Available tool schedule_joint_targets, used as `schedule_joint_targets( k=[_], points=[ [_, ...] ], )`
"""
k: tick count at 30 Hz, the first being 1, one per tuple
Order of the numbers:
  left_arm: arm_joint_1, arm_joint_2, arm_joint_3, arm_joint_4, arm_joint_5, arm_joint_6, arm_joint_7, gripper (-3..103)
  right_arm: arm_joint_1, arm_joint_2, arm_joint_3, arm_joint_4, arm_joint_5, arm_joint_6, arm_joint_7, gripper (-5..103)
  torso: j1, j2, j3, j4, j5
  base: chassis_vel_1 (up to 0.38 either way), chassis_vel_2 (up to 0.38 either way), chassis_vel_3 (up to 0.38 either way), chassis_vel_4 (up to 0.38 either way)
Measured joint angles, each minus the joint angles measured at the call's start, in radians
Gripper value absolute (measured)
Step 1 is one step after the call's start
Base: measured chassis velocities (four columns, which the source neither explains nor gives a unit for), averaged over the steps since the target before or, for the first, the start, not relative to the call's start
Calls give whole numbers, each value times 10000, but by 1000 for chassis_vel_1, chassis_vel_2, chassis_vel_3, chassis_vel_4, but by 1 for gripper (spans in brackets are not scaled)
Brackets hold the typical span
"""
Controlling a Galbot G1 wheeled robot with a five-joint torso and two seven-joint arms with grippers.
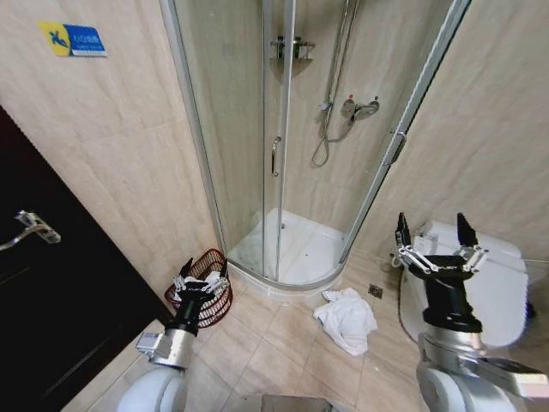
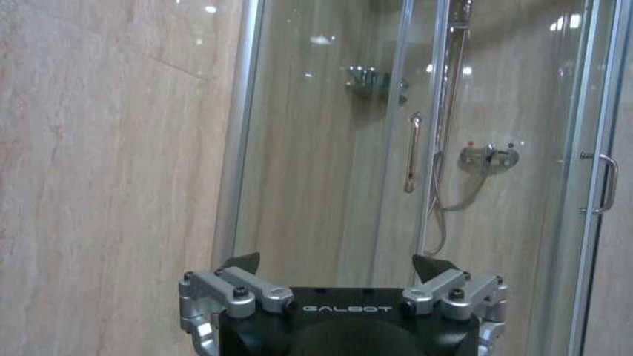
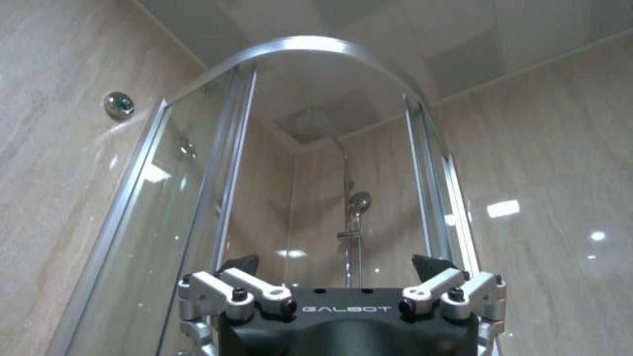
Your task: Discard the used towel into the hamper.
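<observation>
A crumpled white towel [image 1: 346, 318] lies on the tiled floor in front of the shower tray. The hamper [image 1: 208, 281], a reddish-brown wire basket, stands by the left wall. My left gripper [image 1: 203, 273] is raised right in front of the hamper, open and holding nothing; it also appears in the left wrist view [image 2: 336, 263], aimed at the shower glass. My right gripper [image 1: 437, 229] is held up open over the toilet, to the right of and above the towel; the right wrist view [image 3: 336, 263] looks up at the shower enclosure.
A glass corner shower [image 1: 283, 146] fills the back. A white toilet [image 1: 489, 279] stands at the right, a dark door [image 1: 51, 300] with a handle at the left. A floor drain [image 1: 376, 291] sits near the towel. Open tile floor lies between hamper and towel.
</observation>
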Motion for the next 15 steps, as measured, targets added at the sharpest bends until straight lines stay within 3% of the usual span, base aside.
schedule_joint_targets(
  k=[15],
  points=[
    [0,-3,0,0,0,0,0,100,37,12,-22,0,-9,6,-26,100,0,1,0,-1,2,-66,-71,70,62]
  ],
)
